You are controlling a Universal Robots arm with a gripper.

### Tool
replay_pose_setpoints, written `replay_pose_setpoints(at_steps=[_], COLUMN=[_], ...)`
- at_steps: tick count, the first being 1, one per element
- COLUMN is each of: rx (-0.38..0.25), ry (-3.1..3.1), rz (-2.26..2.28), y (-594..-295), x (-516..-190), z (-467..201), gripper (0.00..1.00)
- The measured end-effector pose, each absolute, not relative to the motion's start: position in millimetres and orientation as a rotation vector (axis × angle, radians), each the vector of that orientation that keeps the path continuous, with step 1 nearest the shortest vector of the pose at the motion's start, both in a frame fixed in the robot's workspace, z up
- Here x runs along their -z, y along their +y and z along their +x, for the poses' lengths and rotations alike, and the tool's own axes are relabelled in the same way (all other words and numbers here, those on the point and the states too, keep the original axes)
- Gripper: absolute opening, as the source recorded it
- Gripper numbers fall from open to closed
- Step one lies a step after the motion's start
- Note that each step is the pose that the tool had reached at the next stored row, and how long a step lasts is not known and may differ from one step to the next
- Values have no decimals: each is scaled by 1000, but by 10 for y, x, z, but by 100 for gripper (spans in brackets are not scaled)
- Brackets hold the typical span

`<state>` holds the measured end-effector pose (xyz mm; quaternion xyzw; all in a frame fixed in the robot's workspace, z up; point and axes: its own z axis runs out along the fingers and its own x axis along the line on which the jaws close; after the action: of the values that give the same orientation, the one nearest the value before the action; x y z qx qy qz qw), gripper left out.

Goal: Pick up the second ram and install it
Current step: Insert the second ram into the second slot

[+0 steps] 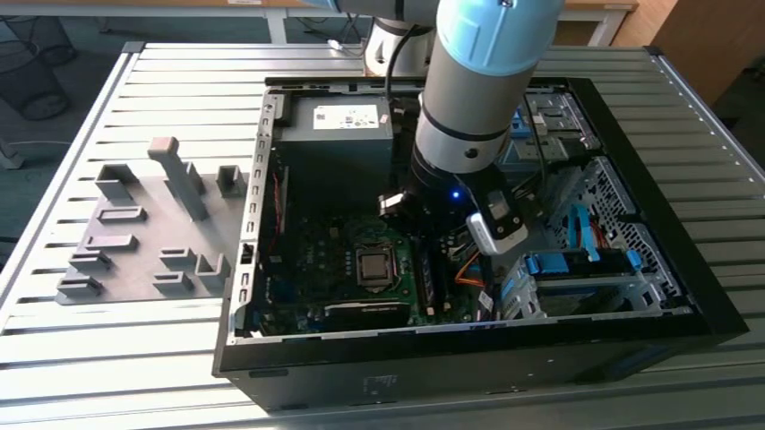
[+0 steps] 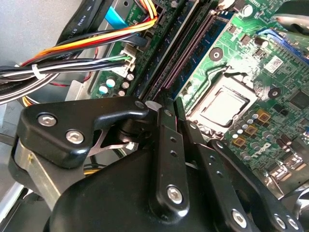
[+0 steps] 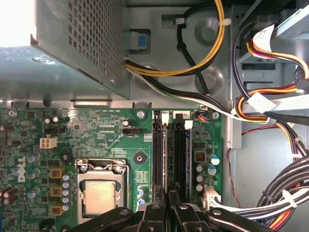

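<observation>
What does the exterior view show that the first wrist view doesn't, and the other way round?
Exterior view alone: the robot arm reaching into the open computer case, and grey holder blocks on the slatted table at the exterior view's left.

First wrist view alone: close detail of the memory slots and the bundled cables.

Both: the green motherboard with its processor socket, and the gripper down at the board.

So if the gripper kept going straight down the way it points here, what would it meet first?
Most likely the memory slots on the green motherboard. In both wrist views the gripper sits right over those long dark slots, beside the silver processor. How much gap remains is unclear.
</observation>
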<state>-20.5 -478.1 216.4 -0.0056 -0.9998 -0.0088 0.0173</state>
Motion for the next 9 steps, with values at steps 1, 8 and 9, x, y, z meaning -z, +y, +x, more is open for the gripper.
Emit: replay_pose_setpoints(at_steps=[1, 8, 9], rx=[27, 27, 27], ry=[-3107, -3107, -3107], rz=[-17, -17, -17], y=[-4781, -4781, -4781], x=[-2160, -2143, -2142], z=[-205, -206, -206], gripper=[14, 14, 14])
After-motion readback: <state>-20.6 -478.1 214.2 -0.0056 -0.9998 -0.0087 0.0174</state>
